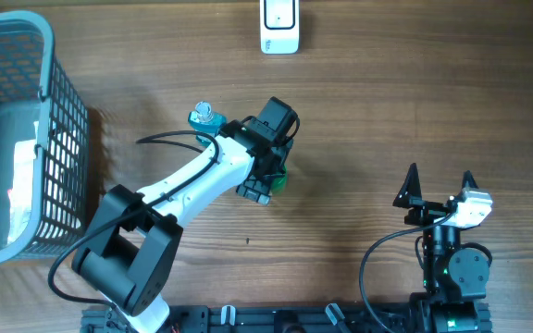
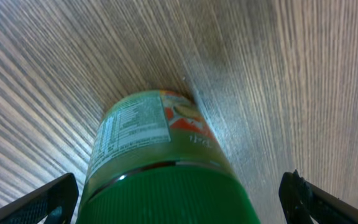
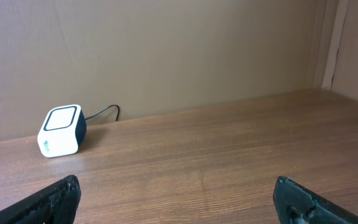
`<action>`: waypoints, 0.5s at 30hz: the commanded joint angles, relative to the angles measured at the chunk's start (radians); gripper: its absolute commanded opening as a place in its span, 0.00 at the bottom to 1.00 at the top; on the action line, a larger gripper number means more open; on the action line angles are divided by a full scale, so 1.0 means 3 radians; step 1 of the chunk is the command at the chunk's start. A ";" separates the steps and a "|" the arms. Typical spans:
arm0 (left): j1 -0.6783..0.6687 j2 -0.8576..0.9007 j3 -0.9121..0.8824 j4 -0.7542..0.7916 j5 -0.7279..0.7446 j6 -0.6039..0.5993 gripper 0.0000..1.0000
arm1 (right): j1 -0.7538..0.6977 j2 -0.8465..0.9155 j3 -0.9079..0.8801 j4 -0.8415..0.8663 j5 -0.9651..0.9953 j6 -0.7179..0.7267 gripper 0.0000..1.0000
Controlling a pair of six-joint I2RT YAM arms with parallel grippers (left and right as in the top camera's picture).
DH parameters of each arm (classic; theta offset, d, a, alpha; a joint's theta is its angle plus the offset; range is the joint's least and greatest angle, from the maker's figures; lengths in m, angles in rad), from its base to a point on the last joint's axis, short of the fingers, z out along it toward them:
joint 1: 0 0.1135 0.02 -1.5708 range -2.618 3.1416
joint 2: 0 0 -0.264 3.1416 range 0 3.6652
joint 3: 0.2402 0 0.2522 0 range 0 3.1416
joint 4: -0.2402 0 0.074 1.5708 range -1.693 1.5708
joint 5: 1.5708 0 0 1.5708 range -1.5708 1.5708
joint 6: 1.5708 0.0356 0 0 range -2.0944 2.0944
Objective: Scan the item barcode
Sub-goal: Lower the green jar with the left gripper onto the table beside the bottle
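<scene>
The item is a green-capped bottle (image 2: 154, 143) with a green and orange printed label, standing on the wooden table. In the left wrist view its cap fills the space between my left gripper's (image 2: 179, 202) fingers. Those fingers stand open on either side, and small gaps show. From overhead only a sliver of the green bottle (image 1: 280, 179) shows under my left gripper (image 1: 266, 182) at the table's middle. The white barcode scanner (image 1: 279, 26) sits at the far edge; the right wrist view has the scanner (image 3: 61, 130) at far left. My right gripper (image 1: 438, 188) is open and empty near the front right.
A grey mesh basket (image 1: 63, 111) holding packaged goods stands at the left edge. A small teal bottle with a clear cap (image 1: 204, 117) lies just left of my left arm. A wall rises behind the scanner.
</scene>
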 commanded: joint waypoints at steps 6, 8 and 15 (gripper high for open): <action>0.0022 0.0036 0.0031 -0.0175 0.0078 -0.0031 0.84 | -0.0010 -0.0013 -0.0003 0.0017 -0.0052 -0.0058 1.00; 0.0023 0.0036 0.0031 -0.0229 0.0078 -0.0029 0.77 | -0.0010 -0.0013 -0.0003 0.0017 -0.0052 -0.0058 1.00; 0.0046 0.0036 0.0031 -0.0394 0.0103 0.0011 0.61 | -0.0010 -0.0013 -0.0003 0.0017 -0.0052 -0.0058 1.00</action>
